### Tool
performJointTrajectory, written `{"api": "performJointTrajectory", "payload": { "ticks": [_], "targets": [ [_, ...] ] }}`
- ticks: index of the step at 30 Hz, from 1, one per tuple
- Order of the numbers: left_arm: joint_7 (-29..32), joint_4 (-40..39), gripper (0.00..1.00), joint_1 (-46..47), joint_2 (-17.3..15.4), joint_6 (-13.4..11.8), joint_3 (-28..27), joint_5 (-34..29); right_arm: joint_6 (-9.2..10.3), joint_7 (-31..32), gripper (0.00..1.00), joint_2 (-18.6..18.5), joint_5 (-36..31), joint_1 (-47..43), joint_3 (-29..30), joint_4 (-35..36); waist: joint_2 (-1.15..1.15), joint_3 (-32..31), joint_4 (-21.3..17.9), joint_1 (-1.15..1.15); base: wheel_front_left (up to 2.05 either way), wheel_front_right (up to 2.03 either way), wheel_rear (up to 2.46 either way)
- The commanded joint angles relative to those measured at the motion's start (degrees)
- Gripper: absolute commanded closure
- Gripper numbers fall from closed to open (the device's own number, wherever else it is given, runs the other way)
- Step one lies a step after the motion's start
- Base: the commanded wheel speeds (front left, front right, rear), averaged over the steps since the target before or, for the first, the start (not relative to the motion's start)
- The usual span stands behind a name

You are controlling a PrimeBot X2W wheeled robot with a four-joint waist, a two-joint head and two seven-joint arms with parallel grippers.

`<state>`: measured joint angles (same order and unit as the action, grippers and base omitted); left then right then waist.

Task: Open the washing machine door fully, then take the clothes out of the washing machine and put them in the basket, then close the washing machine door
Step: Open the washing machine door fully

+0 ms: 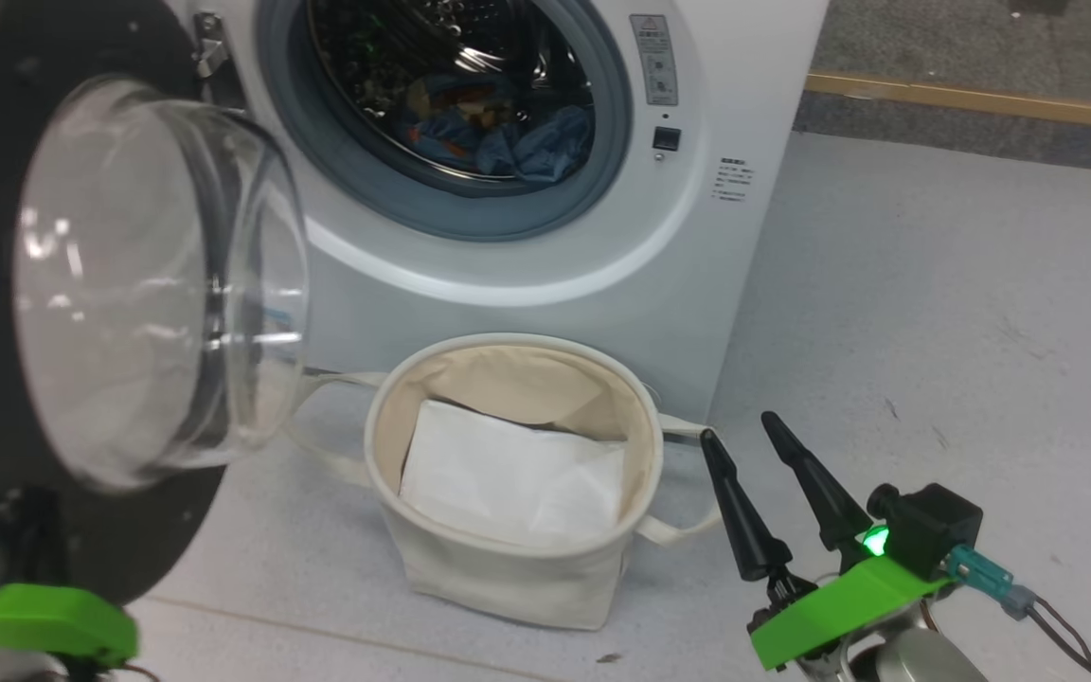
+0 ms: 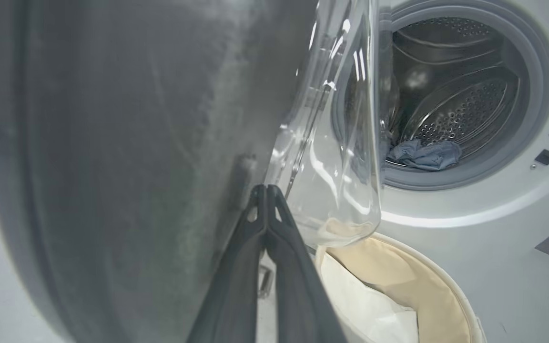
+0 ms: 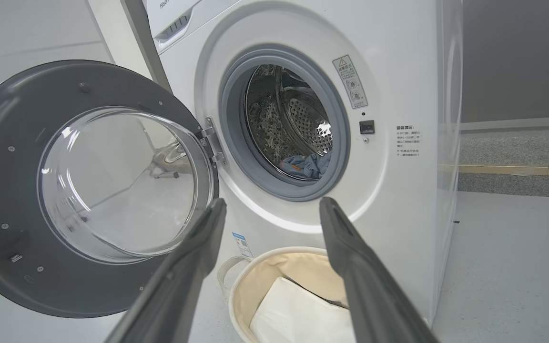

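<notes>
Door (image 3: 7,157) stands open. Left gripper (image 2: 266,190) fingers pressed together, empty, at the door's inner face. Right gripper (image 1: 740,426) fingers wide, empty, beside basket (image 1: 373,436). Clothes (image 1: 508,133) in machine (image 1: 697,246) drum.

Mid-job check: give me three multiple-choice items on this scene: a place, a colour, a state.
1. Where does the round cream canvas basket stand? A) on the floor before the white front-loading washing machine; B) on top of it; C) inside it.
2. What colour is most of the soft printed clothes inside the machine? A) red; B) light blue; C) black.
3. How is the right gripper? A) shut on the clothes; B) shut on the basket; C) open, holding nothing.
Answers: 1 A, it sits on the floor at the machine's foot; 2 B, blue fabric lies inside; 3 C, its two fingers stand apart in the air.
</notes>
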<state>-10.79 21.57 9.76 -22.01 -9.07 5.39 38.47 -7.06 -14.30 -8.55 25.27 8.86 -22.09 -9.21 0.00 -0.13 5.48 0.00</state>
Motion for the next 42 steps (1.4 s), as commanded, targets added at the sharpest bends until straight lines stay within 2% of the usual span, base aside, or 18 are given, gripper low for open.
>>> {"api": "performJointTrajectory", "payload": {
  "ticks": [1,8,13,19,26,27,28,29,37,42],
  "targets": [
    [-1.1,0.2,1.0,4.1,-3.7,-0.1,-4.4,0.7,-0.43,-0.7,0.0,0.4,-0.4,2.2,-0.6,2.0,0.0,0.2,-0.8,0.0,0.0,0.0,0.0],
    [-2.6,7.9,1.0,6.1,-8.8,0.5,-10.9,3.2,-0.43,-0.7,0.0,0.2,-0.4,2.3,-0.3,1.9,0.0,0.3,-2.8,0.0,0.0,0.0,0.0],
    [-3.5,11.4,1.0,7.1,-10.6,1.4,-14.2,4.4,-0.43,-0.7,0.0,0.1,-0.3,2.3,-0.2,1.8,0.0,0.4,-3.3,0.0,0.0,0.0,0.0],
    [-3.9,11.2,1.0,7.0,-10.0,3.0,-14.2,3.6,-0.43,-0.7,0.0,0.2,-0.2,2.1,0.0,1.8,0.0,0.3,-2.6,0.0,0.0,0.0,0.0],
    [-4.1,5.3,1.0,4.5,-7.9,3.8,-12.3,1.7,-0.43,-0.7,0.0,0.3,-0.1,2.0,0.1,1.7,0.0,0.3,-1.2,0.0,0.0,0.0,0.0],
    [-4.1,4.2,0.96,4.0,-7.5,4.0,-12.1,1.7,-0.43,-0.7,0.0,0.2,-0.1,2.0,0.1,1.6,0.0,0.3,-1.0,0.0,0.0,0.0,0.0],
    [-4.1,3.2,0.12,3.6,-7.3,4.0,-12.0,1.6,-0.43,-0.7,0.0,0.3,-0.1,2.1,0.0,1.6,0.0,0.4,-0.9,0.0,0.0,0.0,0.0],
    [-4.1,2.2,0.0,3.0,-7.0,4.0,-11.8,1.6,-0.43,-0.7,0.0,0.3,-0.1,2.1,-0.1,1.6,0.0,0.4,-0.8,0.0,0.0,0.0,0.0],
    [-3.1,-5.9,0.0,0.0,-5.4,3.3,-9.3,0.6,-0.43,-0.7,0.0,0.3,-0.1,2.3,-0.1,1.5,0.0,0.4,-0.6,0.0,0.0,0.0,0.0],
    [-1.9,-12.8,0.0,-1.8,-4.1,2.2,-6.7,-0.6,-0.43,-0.7,0.0,0.5,-0.2,2.5,-0.4,1.6,0.0,0.5,-1.9,0.0,0.0,0.0,0.0]
  ]
}}
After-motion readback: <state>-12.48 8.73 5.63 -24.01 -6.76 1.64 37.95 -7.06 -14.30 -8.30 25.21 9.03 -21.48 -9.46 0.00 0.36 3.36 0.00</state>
